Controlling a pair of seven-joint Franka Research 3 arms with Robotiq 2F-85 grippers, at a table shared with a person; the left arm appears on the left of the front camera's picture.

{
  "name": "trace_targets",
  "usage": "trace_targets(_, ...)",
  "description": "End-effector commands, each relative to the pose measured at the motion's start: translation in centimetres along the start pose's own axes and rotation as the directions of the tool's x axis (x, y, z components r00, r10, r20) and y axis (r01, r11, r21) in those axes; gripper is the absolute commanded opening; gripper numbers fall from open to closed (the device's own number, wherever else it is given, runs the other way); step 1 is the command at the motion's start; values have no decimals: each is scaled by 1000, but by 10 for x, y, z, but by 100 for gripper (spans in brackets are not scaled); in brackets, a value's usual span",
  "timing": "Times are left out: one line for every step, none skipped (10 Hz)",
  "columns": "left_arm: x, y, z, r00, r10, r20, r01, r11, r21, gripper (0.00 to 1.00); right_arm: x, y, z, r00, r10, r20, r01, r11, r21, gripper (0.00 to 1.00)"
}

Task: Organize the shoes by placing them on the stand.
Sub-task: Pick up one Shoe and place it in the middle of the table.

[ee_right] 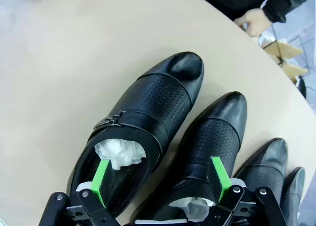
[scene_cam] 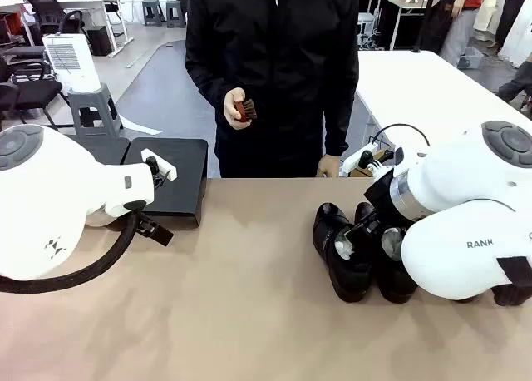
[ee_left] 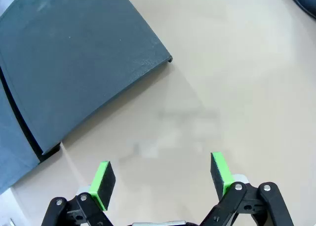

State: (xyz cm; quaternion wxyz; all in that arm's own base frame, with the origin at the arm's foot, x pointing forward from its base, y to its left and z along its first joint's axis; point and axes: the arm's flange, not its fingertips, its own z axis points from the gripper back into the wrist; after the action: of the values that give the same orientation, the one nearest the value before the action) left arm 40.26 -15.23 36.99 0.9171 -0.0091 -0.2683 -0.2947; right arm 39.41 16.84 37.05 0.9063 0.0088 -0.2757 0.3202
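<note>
Several black glossy shoes stand side by side at the table's right, toes towards the person. White paper fills the nearest shoe point(ee_right: 148, 107), and beside it are a second shoe point(ee_right: 215, 132) and a third shoe point(ee_right: 264, 164). My right gripper point(ee_right: 160, 179) is open just above them, one green pad over the first shoe's paper-filled opening, the other over the second shoe. In the front view the shoes point(scene_cam: 342, 260) lie partly under my right arm. The stand point(scene_cam: 170, 177), flat and matte black, sits at the far left with nothing on it. My left gripper point(ee_left: 162, 175) hangs open over bare table near the stand's corner point(ee_left: 74, 63).
A person stands at the far edge holding a small reddish-brown brush point(scene_cam: 245, 109) in one hand; the other hand point(ee_right: 254, 21) rests near the table edge beyond the shoes. Tan tabletop point(scene_cam: 249, 298) lies bare between stand and shoes.
</note>
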Motion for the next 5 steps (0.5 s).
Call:
trace_targets(0,0,0,1000,0,0,0,1000,0,100,0,0,0,1000,0,1,0,1000,0,100)
trace_targets(0,0,0,1000,0,0,0,1000,0,100,0,0,0,1000,0,1,0,1000,0,100)
trace_targets(0,0,0,1000,0,0,0,1000,0,100,0,0,0,1000,0,1,0,1000,0,100)
trace_targets(0,0,0,1000,0,0,0,1000,0,100,0,0,0,1000,0,1,0,1000,0,100)
trace_targets(0,0,0,1000,0,0,0,1000,0,100,0,0,0,1000,0,1,0,1000,0,100)
